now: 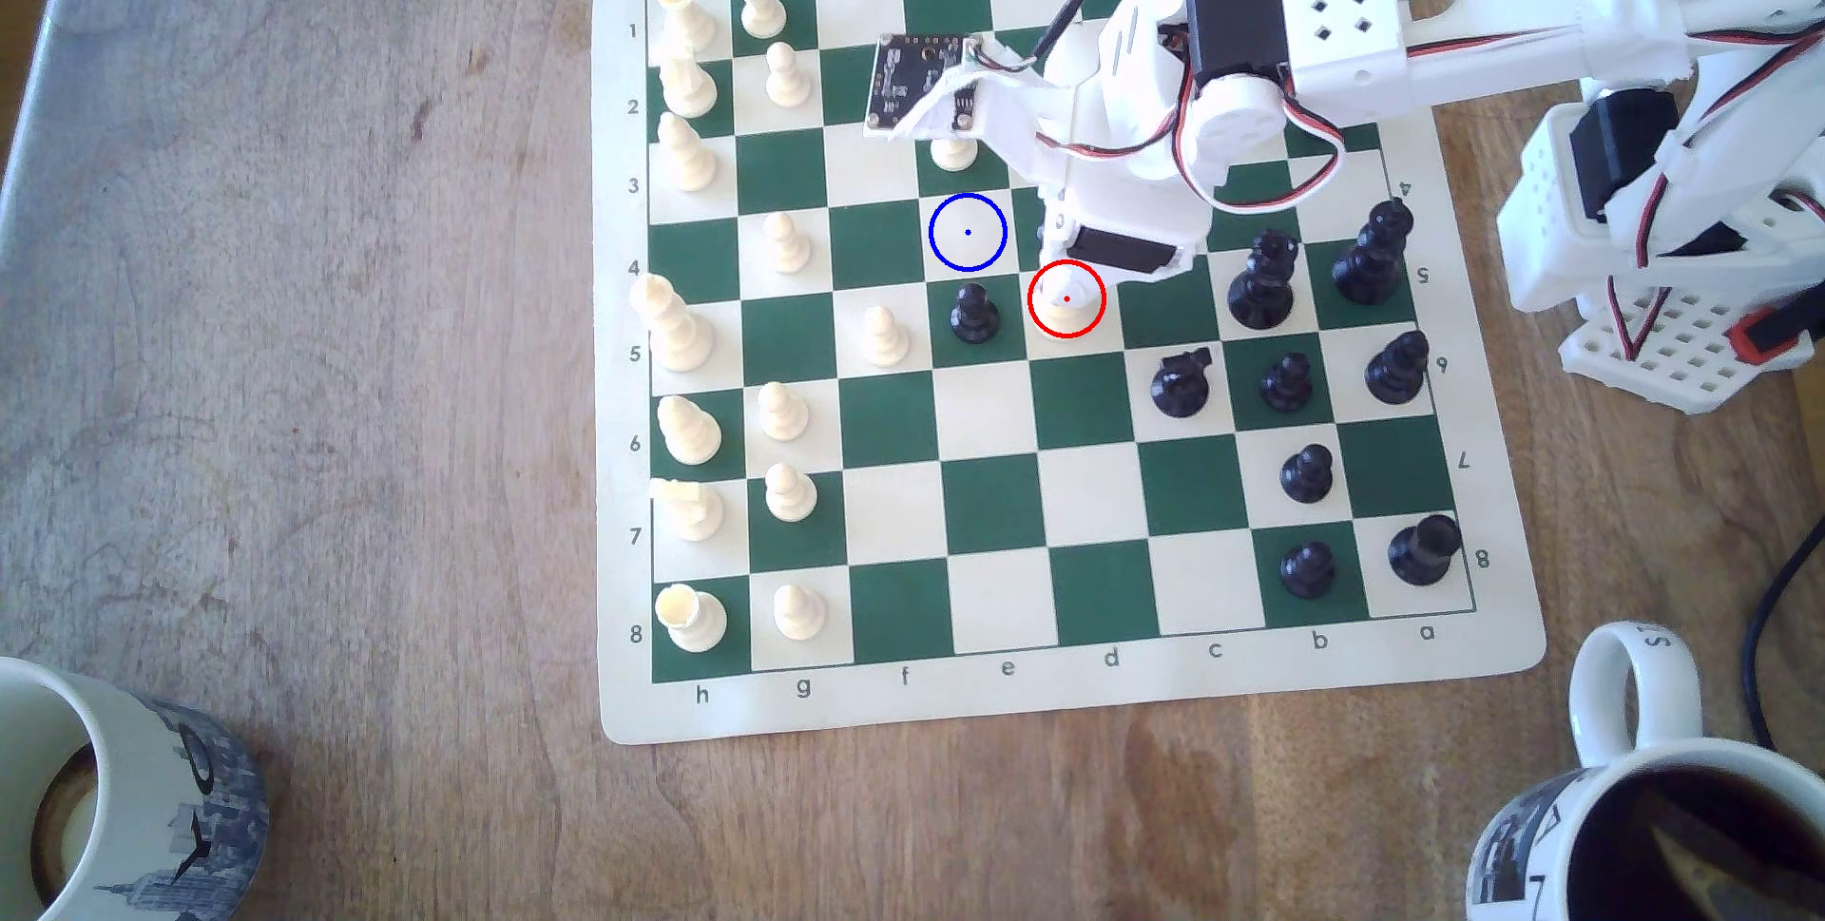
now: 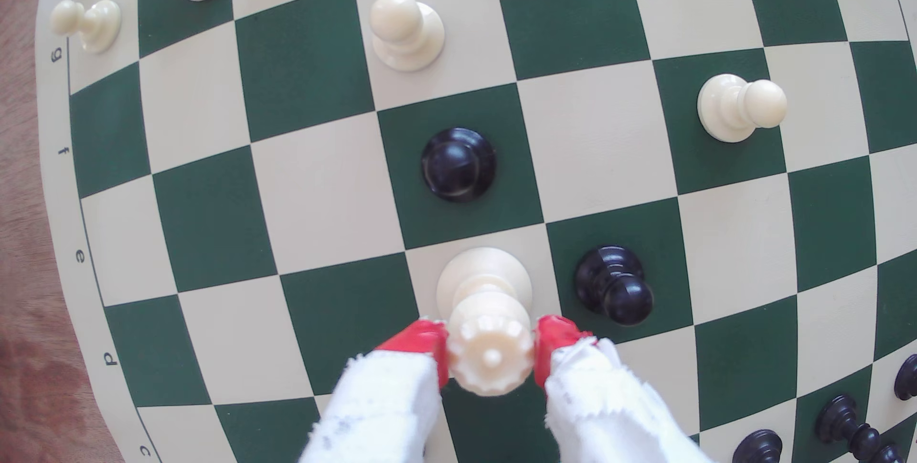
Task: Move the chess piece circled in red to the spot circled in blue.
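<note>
The chess piece [image 1: 1067, 301], a tall cream piece with a crown-like top, stands inside the red ring on a cream square. In the wrist view its crown [image 2: 491, 356] sits between my red fingertips [image 2: 422, 344], which press on it from both sides, and its round base rests on the board. My gripper [image 1: 1067, 274] hangs right over it, shut on its top. The spot [image 1: 968, 232], a cream square with a blue ring and dot, lies one square diagonally away, toward the exterior view's upper left. In the wrist view the spot [image 2: 595, 140] is bare.
A black pawn [image 1: 974, 313] stands just below the spot, next to the held piece. Another black pawn [image 2: 615, 284] is close beside my fingers. A cream pawn [image 1: 953, 153] stands just beyond the spot. Mugs [image 1: 119, 793] [image 1: 1669, 812] sit at the table's front corners.
</note>
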Action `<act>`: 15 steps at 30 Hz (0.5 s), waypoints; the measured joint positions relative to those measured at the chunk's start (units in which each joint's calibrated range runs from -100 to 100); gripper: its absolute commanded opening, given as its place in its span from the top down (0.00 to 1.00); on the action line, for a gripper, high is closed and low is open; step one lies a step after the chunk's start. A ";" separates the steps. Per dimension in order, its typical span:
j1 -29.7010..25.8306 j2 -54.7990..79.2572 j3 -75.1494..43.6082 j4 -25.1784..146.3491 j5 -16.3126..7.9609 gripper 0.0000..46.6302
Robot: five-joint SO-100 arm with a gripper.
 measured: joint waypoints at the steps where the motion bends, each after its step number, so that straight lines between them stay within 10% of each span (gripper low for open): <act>1: 0.00 0.00 0.00 0.00 0.00 0.92; 15: -1.03 0.00 -5.24 6.45 0.00 0.99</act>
